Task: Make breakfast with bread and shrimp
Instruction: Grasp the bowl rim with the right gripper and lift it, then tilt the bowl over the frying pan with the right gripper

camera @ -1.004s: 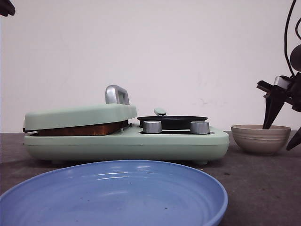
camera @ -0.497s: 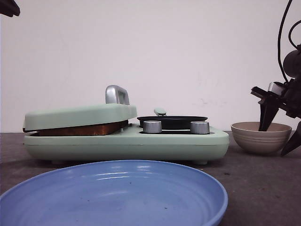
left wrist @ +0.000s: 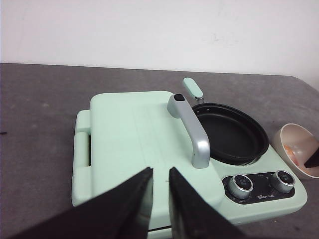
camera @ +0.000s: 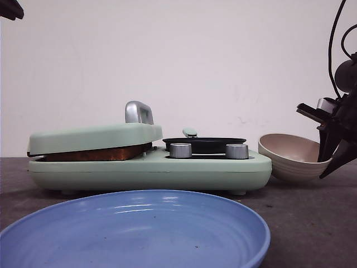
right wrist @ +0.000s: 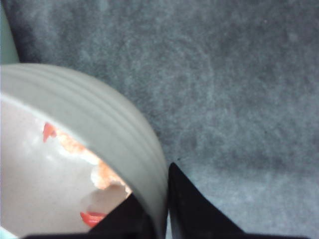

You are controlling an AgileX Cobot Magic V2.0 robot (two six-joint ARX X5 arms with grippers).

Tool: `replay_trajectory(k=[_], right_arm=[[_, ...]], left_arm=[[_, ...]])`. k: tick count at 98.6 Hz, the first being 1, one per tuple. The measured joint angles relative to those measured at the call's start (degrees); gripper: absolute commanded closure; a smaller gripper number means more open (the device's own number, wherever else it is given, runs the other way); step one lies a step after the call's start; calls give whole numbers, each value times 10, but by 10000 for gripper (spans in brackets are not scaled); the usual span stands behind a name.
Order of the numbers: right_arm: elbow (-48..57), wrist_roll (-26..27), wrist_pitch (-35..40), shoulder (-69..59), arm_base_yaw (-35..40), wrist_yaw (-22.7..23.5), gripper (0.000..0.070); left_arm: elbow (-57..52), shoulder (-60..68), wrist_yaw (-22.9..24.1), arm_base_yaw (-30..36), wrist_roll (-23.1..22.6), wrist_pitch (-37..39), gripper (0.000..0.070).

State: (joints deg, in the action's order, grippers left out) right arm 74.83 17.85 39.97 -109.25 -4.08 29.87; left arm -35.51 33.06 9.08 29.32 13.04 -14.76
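**Ana:** Front view first, biggest things down to smallest. What fills it?

**Ben:** A blue plate [camera: 134, 229] spreads across the foreground on the grey table [camera: 312, 223]. Behind it sits the mint-green breakfast maker [camera: 150, 167], its lid [camera: 95, 137] resting on the bread [camera: 97, 153], so the brown crust shows in the gap under the lid. A black pan [camera: 204, 144] sits on the maker's right half, with two silver knobs [camera: 180, 150] below it.

**Ana:** And the beige bowl [camera: 290, 159]?

**Ben:** Just right of the maker, tilted, its mouth turned away from the maker. The right gripper [right wrist: 162, 211] has it by the rim: in the right wrist view one dark finger [right wrist: 124, 216] is inside the bowl and the other outside, with the wall pinched between them, jaws narrow.

**Ana:** Where is the shrimp [right wrist: 99, 172]?

**Ben:** Inside that tilted bowl, orange-red and whitish pieces lying against the inner wall just beside the inner finger. The left wrist view also shows a bit of orange in the bowl [left wrist: 298, 149].

**Ana:** The left gripper [left wrist: 159, 177]?

**Ben:** Hanging above the maker's lid, near the silver handle [left wrist: 192, 132], touching nothing. Its jaws stand only a narrow slit apart, with nothing between them.
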Motion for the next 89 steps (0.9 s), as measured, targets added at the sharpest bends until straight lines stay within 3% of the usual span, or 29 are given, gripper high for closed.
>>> replay_trajectory(k=[35,59,76,89], right_arm=[[-1,7,-48,19,-10,67,694],[-1,38,-170,98,13,106,694],[-1,87,-311,113,71,97,694],[-1,97,-375,113,122,25,694]], left_arm=[[0,0,0,0,0,-13,672],[0,0,0,0,0,-14,672],[0,0,0,0,0,-14,672],[0,0,-1,0,0,-14,673]])
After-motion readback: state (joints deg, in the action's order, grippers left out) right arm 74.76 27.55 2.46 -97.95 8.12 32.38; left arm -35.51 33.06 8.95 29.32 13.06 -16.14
